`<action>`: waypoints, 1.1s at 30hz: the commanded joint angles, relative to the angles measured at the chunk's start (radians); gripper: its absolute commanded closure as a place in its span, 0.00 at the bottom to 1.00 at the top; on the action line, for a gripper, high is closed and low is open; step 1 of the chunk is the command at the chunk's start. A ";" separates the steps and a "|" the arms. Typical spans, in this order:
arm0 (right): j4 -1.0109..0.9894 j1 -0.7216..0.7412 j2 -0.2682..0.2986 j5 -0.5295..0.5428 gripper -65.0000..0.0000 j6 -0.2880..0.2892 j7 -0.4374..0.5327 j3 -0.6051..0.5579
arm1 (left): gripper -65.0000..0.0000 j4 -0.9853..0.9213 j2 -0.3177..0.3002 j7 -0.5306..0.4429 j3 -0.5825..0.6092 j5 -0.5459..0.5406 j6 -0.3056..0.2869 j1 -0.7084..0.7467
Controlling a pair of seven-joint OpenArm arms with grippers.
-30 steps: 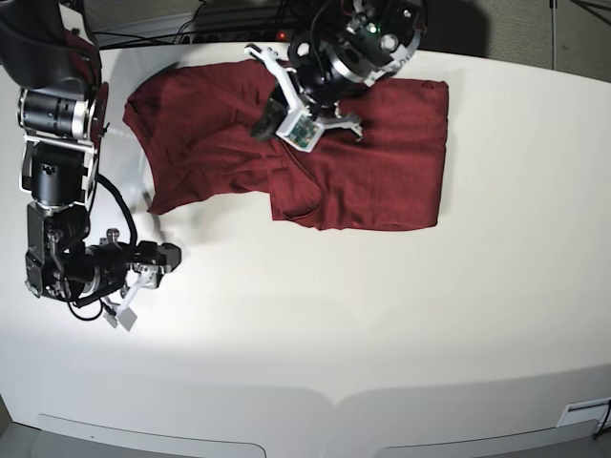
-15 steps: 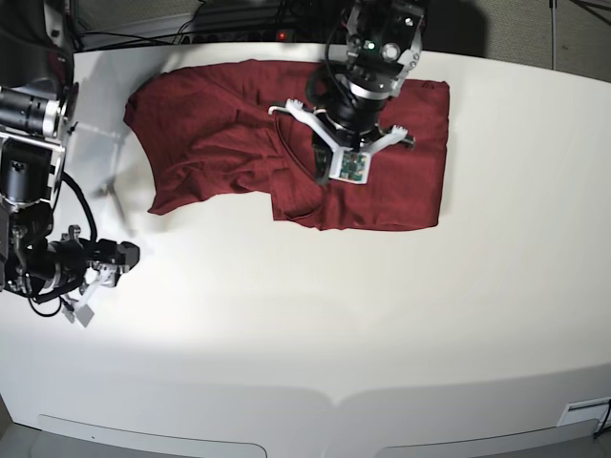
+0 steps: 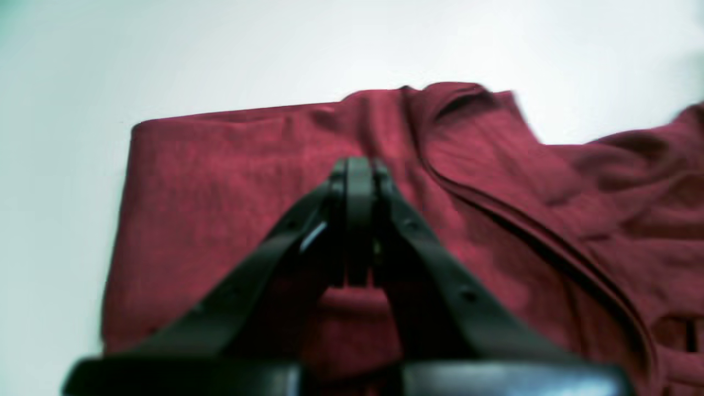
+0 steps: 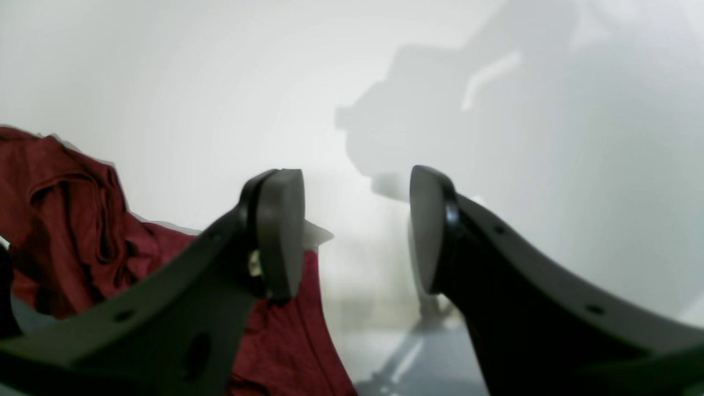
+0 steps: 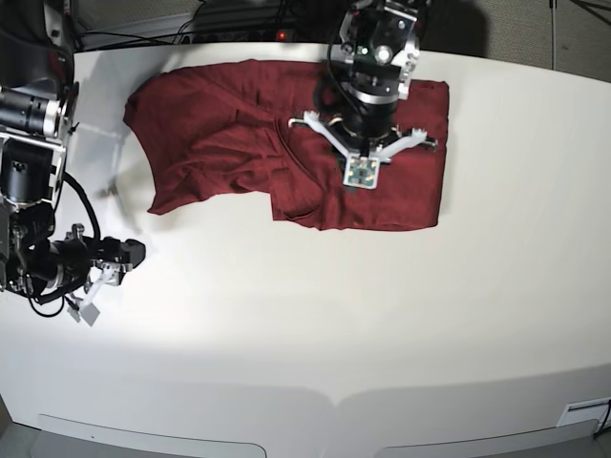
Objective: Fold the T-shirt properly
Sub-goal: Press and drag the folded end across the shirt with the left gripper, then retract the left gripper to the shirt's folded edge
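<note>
The dark red T-shirt (image 5: 220, 134) lies spread at the back of the white table, its left part crumpled and its right part (image 5: 401, 196) folded flat with a straight edge. My left gripper (image 3: 357, 170) is shut and empty, and hangs well above the folded part (image 3: 220, 181). In the base view its arm (image 5: 368, 105) stands over the shirt's right half and hides the fingertips. My right gripper (image 4: 355, 231) is open and empty, with the shirt's crumpled edge (image 4: 66, 220) to its left. In the base view it (image 5: 134, 253) hovers above the table, off the shirt's lower left corner.
The white table (image 5: 382, 324) stretches wide in front of the shirt. Cables (image 5: 229, 24) run behind the back edge. The pale square by the right gripper is part of the arm. The front edge has a label (image 5: 582, 415) at the right corner.
My left arm has swung right across the shirt and turned, its gripper now over the folded right half. My right arm has drawn back to the left, away from the shirt.
</note>
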 commanded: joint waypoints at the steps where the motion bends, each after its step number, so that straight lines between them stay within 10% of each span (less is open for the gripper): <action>1: 0.013 0.031 0.019 0.013 0.52 0.005 0.004 0.003 | 1.00 -0.017 0.013 -0.024 0.005 0.006 -0.001 -0.024; 12: 0.013 0.031 0.019 0.014 0.52 0.005 0.014 0.003 | 1.00 -0.226 0.034 -0.043 0.013 -0.037 -0.002 -0.158; 28: 0.013 0.031 0.019 0.013 0.52 0.005 0.023 0.003 | 1.00 -0.226 0.023 -0.024 0.347 0.064 0.000 -0.206; 33: 0.013 0.031 0.019 0.014 0.52 0.005 -0.003 0.003 | 1.00 -0.213 0.022 0.000 0.344 0.169 0.211 -0.206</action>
